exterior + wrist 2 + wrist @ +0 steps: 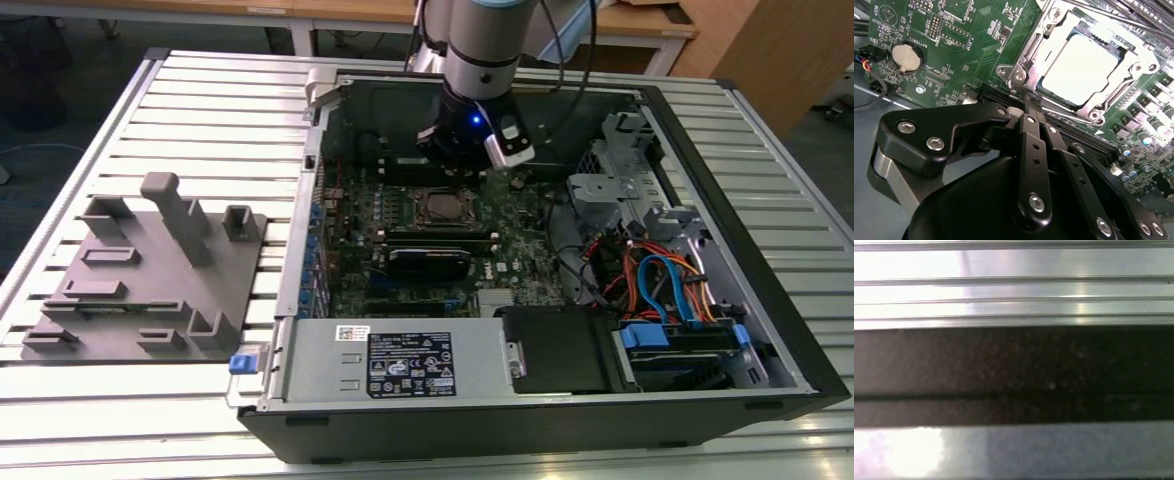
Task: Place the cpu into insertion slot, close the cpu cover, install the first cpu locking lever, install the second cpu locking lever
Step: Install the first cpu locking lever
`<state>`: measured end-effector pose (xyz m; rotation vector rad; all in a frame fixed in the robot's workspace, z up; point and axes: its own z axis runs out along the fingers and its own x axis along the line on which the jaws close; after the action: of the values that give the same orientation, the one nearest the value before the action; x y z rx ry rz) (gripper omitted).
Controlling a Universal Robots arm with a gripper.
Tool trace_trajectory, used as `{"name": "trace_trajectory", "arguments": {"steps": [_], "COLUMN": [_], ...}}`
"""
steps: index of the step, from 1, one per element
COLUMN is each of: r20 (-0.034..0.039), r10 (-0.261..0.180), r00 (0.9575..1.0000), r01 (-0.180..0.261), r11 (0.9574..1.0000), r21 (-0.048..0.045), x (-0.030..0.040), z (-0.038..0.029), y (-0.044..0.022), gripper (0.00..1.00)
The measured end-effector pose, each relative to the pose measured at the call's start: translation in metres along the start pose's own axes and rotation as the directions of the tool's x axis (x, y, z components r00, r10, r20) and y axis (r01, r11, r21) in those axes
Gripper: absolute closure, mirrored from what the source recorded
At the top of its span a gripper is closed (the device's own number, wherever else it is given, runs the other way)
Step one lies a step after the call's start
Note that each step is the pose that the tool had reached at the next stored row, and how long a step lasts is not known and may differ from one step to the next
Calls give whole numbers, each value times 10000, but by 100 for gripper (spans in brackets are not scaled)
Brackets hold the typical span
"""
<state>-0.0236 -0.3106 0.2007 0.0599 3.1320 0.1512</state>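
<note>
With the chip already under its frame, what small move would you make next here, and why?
Probably a short press with the gripper along the lever at the socket's edge. In the second wrist view the cpu sits in the insertion slot with the cpu cover down around it, and the shut fingertips are at the cover's corner beside a thin metal lever. Whether it is latched I cannot tell.
</note>
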Motion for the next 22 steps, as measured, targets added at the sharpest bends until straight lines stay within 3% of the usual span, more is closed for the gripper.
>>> {"name": "trace_trajectory", "arguments": {"steps": [8,16,22], "r20": [0,2,7], "r10": [-1,3,3], "r00": [10000,10000,10000], "r01": [1,-3,-3], "r11": [10000,9999,9999], "r21": [2,140,152], "x": [0,-4,-5], "z": [-14,27,33], "y": [1,-4,-3], "gripper": [89,89,89]}}
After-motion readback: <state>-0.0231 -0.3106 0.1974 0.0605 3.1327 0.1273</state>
